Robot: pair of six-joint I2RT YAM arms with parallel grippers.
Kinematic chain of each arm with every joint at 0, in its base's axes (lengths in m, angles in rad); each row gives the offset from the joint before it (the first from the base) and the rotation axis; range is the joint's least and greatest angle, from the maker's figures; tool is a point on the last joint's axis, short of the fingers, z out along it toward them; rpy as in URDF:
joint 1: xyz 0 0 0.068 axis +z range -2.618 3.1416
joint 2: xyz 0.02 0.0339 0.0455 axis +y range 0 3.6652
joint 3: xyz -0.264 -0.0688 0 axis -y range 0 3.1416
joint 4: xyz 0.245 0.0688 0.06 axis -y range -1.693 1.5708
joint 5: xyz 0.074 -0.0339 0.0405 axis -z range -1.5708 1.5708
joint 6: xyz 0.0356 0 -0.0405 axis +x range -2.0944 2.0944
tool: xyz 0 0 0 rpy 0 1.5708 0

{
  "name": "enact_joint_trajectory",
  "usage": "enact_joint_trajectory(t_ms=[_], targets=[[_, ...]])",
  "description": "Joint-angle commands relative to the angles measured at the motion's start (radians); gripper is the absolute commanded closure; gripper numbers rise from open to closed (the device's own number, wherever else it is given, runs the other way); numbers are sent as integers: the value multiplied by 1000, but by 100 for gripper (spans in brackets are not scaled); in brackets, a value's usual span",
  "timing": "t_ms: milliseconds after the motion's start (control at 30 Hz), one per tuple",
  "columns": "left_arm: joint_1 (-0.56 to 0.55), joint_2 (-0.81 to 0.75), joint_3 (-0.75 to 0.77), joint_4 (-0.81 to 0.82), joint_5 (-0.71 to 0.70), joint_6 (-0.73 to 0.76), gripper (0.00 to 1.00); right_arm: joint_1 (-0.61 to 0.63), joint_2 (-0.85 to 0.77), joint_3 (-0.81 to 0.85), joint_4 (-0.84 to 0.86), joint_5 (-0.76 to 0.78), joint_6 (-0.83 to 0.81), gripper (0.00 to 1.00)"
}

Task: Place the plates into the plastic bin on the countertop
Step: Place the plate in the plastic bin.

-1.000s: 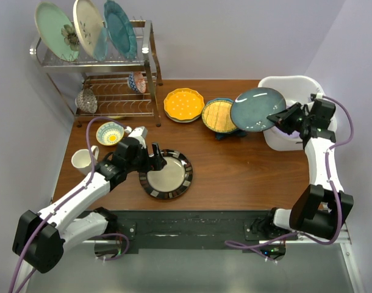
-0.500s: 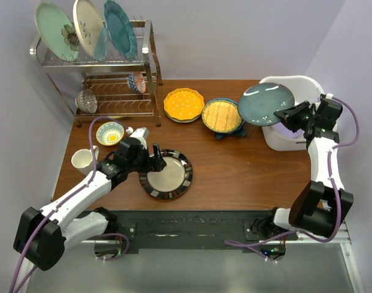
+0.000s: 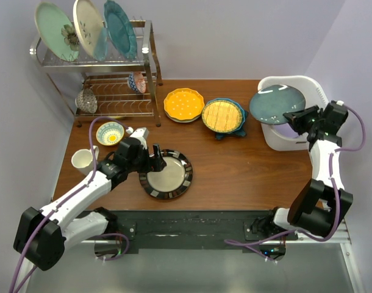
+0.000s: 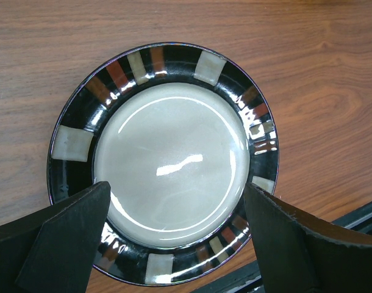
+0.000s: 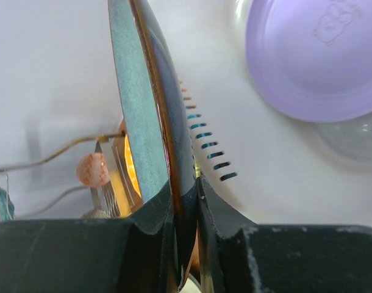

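right tool [image 3: 294, 116] pinching slate-blue plate [image 3: 276, 104] by its edge, held over white plastic bin [image 3: 319, 93] | lilac plate [image 5: 308, 55] lies inside bin | left tool [image 4: 177, 188] spread above dark-rimmed grey plate [image 4: 168, 165] on table [image 3: 235, 171] | yellow scalloped plate [image 3: 183, 104] and yellow gridded plate [image 3: 222, 115] side by side on table

Honestly nothing readable anywhere from where I'm standing. Closest thing is a little embossed stamp [image 5: 332, 24] on the lilac plate [image 5: 305, 70], and it's way too faint to make out.
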Motion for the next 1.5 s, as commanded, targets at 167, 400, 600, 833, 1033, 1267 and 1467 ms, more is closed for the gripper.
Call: enact_joint_trajectory(t_ms=[167,400,600,833,1033,1267,1467], targets=[[-6,10,11,29,17,25,5,-53,-6,1,242,-11,127,100],[-6,18,10,28,26,30,5,-67,23,-22,279,1,147,100],[-6,28,11,29,31,35,5,-85,28,-43,300,33,159,100],[-6,39,16,35,41,35,5,-99,49,-48,332,46,192,100],[-5,42,19,32,40,39,5,-103,43,-69,339,104,190,100],[-5,51,22,31,43,44,5,-107,72,-89,383,110,225,100],[-6,51,25,28,45,44,5,-107,98,-103,406,127,238,100]])
